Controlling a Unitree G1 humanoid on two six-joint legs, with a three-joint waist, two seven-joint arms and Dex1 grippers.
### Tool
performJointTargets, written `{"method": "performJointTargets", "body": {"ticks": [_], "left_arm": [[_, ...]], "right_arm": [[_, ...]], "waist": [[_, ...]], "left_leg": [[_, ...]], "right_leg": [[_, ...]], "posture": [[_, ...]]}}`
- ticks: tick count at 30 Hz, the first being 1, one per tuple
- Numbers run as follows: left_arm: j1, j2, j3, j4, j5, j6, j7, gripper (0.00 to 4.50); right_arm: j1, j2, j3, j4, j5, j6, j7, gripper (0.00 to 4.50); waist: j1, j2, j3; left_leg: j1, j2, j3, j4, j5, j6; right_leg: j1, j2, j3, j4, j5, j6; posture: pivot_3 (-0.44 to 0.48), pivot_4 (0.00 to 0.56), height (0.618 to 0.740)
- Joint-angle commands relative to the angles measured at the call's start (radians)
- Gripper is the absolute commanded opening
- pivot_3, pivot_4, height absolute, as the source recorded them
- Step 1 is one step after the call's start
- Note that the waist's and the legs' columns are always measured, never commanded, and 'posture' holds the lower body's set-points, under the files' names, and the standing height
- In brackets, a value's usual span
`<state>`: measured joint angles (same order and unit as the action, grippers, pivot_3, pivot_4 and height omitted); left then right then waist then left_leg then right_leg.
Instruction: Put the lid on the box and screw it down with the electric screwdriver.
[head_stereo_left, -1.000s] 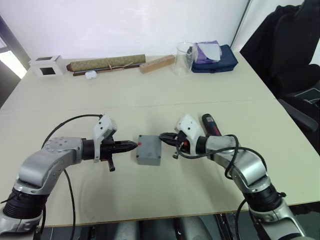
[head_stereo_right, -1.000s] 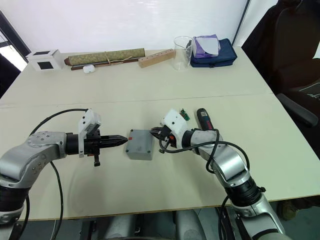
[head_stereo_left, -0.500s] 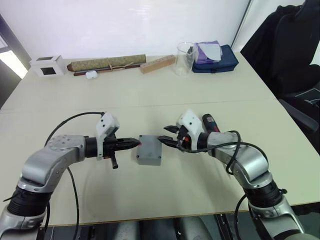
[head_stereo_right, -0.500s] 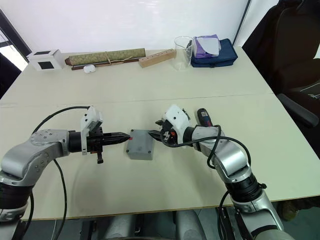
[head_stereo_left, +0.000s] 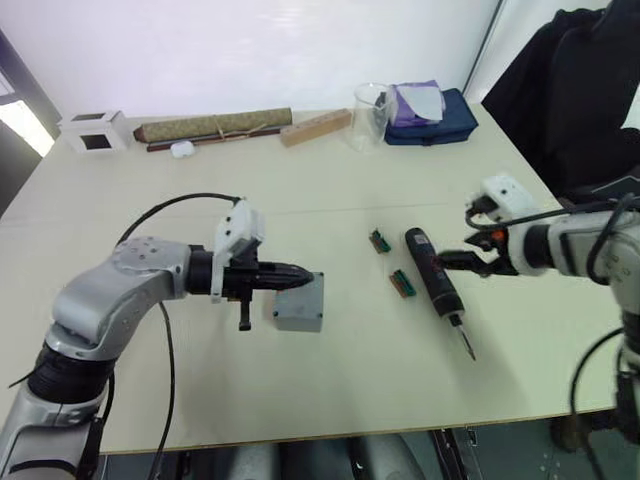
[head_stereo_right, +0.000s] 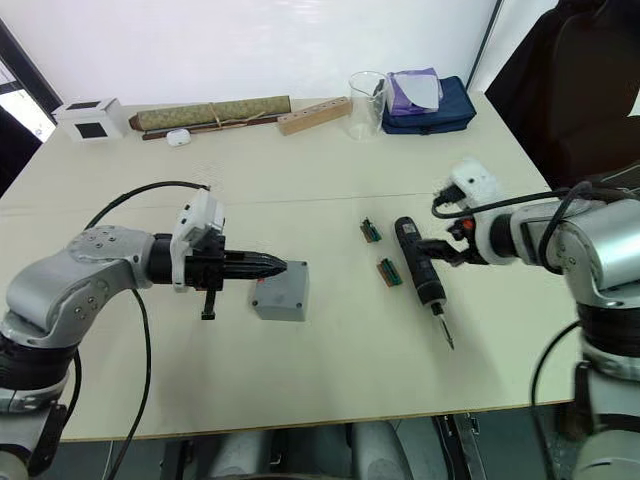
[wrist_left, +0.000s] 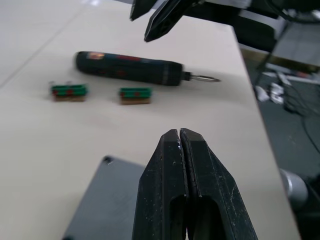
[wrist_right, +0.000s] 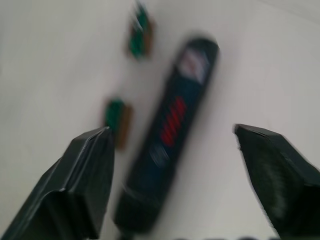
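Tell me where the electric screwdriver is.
The electric screwdriver lies flat on the table's right half, beside two small green parts, just left of the open right gripper.

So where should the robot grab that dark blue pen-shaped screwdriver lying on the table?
Probably around the thick middle of the dark blue pen-shaped electric screwdriver, coming down from above. It lies flat on the pale table, so its two long sides are free for the fingers. The thin metal bit is too skinny to hold. The right tool is open right next to it.
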<state>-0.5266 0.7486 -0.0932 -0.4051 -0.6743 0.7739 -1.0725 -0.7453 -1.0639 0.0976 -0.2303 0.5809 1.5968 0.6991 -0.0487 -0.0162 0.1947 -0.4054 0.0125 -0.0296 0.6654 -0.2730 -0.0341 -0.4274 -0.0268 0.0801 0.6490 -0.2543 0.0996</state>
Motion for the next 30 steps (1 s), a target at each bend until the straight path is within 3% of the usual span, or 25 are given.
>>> {"method": "performJointTargets", "body": {"ticks": [1, 13, 27, 29, 30], "left_arm": [[-0.026, 0.007, -0.019, -0.014, 0.027, -0.048, -0.032, 0.00], [0.046, -0.017, -0.003, -0.031, 0.049, -0.058, 0.039, 0.00], [0.116, -0.029, 0.025, -0.100, 0.030, -0.035, 0.129, 0.00], [0.122, -0.035, 0.022, -0.104, 0.034, -0.040, 0.139, 0.00], [0.125, -0.037, 0.028, -0.107, 0.033, -0.040, 0.146, 0.00]], "right_arm": [[-0.127, -0.041, 0.131, 0.117, 0.041, 0.018, 0.083, 4.49], [-0.309, 0.056, 0.399, 0.343, -0.024, -0.048, 0.161, 4.49], [-0.316, 0.130, 0.627, 0.453, -0.197, -0.179, 0.276, 4.49], [-0.321, 0.142, 0.660, 0.462, -0.207, -0.180, 0.312, 4.25], [-0.321, 0.137, 0.688, 0.440, -0.208, -0.176, 0.335, 3.87]], "waist": [[-0.007, 0.000, 0.000], [0.006, 0.000, 0.000], [0.005, -0.001, 0.000], [0.004, -0.002, -0.001], [0.004, -0.002, -0.001]], "left_leg": [[0.001, 0.000, 0.001, 0.000, 0.000, 0.000], [-0.002, 0.000, -0.001, 0.001, 0.000, 0.000], [-0.002, 0.000, -0.001, 0.001, 0.000, 0.000], [0.000, 0.000, -0.001, 0.002, 0.000, 0.000], [0.000, 0.000, -0.001, 0.002, 0.000, 0.000]], "right_leg": [[0.000, 0.000, 0.001, 0.000, 0.000, 0.000], [-0.002, 0.000, 0.000, 0.000, 0.000, 0.000], [-0.002, 0.000, -0.001, 0.001, 0.000, 0.000], [0.000, 0.000, -0.001, 0.001, 0.000, 0.000], [0.001, 0.000, -0.001, 0.001, 0.000, 0.000]], "posture": [[0.000, 0.150, 0.740], [0.000, 0.150, 0.740], [0.000, 0.150, 0.740], [0.000, 0.150, 0.740], [0.000, 0.150, 0.740]]}}
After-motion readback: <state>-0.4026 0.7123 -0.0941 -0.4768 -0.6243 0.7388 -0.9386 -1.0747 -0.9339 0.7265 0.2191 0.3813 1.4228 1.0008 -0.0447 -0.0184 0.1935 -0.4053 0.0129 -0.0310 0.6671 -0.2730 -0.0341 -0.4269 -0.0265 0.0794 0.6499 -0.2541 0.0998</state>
